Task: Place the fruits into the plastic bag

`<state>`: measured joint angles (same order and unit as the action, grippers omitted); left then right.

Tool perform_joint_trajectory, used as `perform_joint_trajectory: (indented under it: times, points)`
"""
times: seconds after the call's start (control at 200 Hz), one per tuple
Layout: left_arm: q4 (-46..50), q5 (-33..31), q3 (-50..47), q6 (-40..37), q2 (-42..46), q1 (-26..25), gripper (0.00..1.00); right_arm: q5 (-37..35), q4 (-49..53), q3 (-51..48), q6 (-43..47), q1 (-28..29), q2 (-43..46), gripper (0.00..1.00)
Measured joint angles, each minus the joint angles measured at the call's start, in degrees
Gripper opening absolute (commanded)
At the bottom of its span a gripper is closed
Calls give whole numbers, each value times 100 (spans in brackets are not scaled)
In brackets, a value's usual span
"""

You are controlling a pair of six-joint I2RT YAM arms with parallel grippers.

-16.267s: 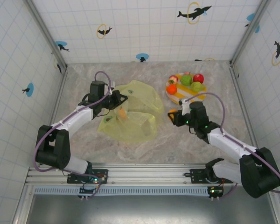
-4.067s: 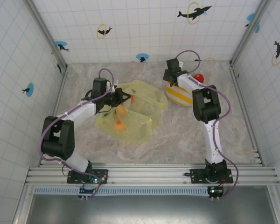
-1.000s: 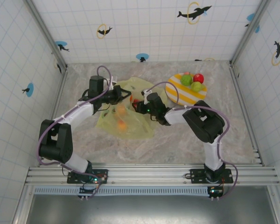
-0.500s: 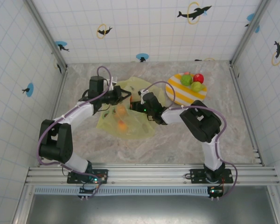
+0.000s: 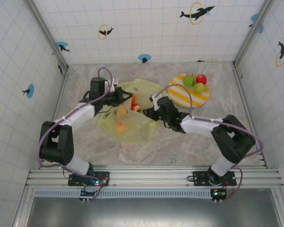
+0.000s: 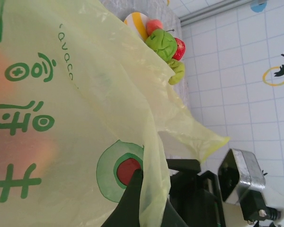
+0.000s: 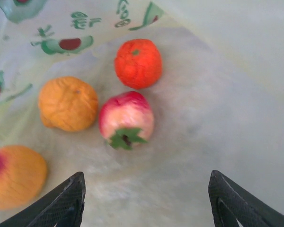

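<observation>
Table: marbled table (image 5: 189, 146), tiled walls (image 5: 132, 33) around it.
Bag: plastic bag (image 5: 135, 128) lies left of centre, its mouth raised.
Left: left gripper (image 5: 128, 98) clenched on the bag's upper edge.
Right: right gripper (image 7: 146, 189) spread wide, empty, over fruits inside the bag.
In bag: red-orange fruit (image 7: 137, 63), orange fruit (image 7: 68, 103), pink apple (image 7: 126, 118), close together.
Plate: striped plate (image 5: 181, 97) holds two green fruits (image 5: 189, 81) and a red fruit (image 5: 201, 79).

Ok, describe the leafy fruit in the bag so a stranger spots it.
Find the yellow-green plastic bag left of the striped plate. In the right wrist view, the fruit lies inside it among three others. It alone is red fading to pale pink with green leaves; the others are orange or red-orange.
</observation>
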<state>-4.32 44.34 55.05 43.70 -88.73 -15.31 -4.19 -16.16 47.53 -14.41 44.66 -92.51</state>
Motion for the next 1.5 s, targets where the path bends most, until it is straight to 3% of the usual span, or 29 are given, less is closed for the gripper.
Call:
perform_joint_trajectory:
  times: [0.23,0.45,0.636,0.786,0.936,1.146,1.501]
  points:
    - [42,-17,0,-13,0,17,0,-977,780,-219,387,0,514,66]
    - [85,-22,0,-13,0,17,0,-328,804,-1051,433,-90,1016,60]
    - [85,-22,0,-15,0,37,0,179,525,-1663,-55,-424,1292,56]
    - [87,-24,0,-15,0,37,0,-24,114,-2000,-560,-487,1410,58]
    - [87,-24,0,-13,0,37,0,-234,-485,-2363,-826,-776,1480,67]
    - [87,-22,0,-13,0,37,0,-179,-1290,-2341,-739,-1064,894,70]
    - [103,-22,0,-15,0,37,0,306,-2243,-1676,-704,-1248,-481,62]
